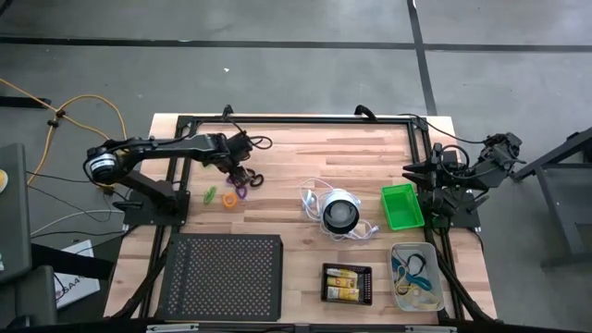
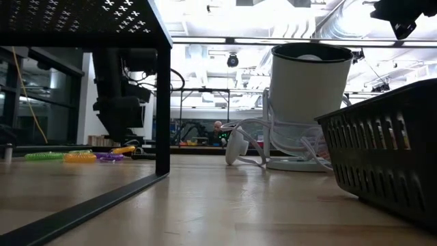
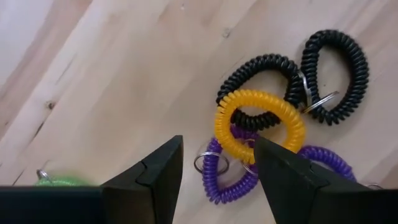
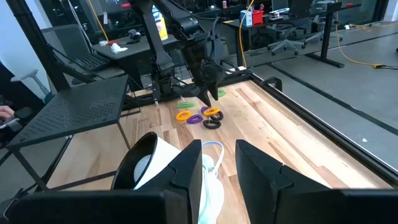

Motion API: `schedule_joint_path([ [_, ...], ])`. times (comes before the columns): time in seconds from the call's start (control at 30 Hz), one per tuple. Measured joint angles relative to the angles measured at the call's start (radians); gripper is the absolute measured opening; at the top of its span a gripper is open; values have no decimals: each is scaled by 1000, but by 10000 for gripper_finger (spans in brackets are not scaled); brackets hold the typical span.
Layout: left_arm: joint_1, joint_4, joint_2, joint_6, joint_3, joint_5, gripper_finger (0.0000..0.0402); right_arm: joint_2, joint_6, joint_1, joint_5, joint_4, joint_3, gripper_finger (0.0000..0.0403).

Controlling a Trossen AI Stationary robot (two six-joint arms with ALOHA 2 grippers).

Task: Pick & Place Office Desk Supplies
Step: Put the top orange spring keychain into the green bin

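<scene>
Left end effector (image 3: pixel 214 171): open, empty | yellow coiled plastic loop (image 3: pixel 259 126): just beyond fingertips, resting on black and purple loops | right end effector (image 4: pixel 214 165): parted, waiting far off.

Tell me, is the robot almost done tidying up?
Not yet. Already put away: yellow packs in the black tray, cords in the clear tray. Right now the open left gripper hangs over the coil loops, holding nothing. Those loops remain on the table; the green tray looks empty.
</scene>
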Motion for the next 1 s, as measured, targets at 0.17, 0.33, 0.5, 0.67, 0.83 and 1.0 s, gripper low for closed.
schedule_joint_path([
  [0.17,0,10,38,0,0,-2,188,0,0,0,0,0,0,85],
  [0.33,0,27,48,0,0,-30,188,0,0,0,0,0,0,85],
  [0.5,0,29,64,-1,0,-40,188,0,0,0,0,0,0,85],
  [0.67,0,40,96,-2,0,-39,188,0,0,0,0,0,0,85],
  [0.83,0,64,108,-2,0,-39,188,0,0,0,0,0,0,85],
  [1.0,0,69,110,-2,1,-37,188,0,0,0,0,0,0,85],
])
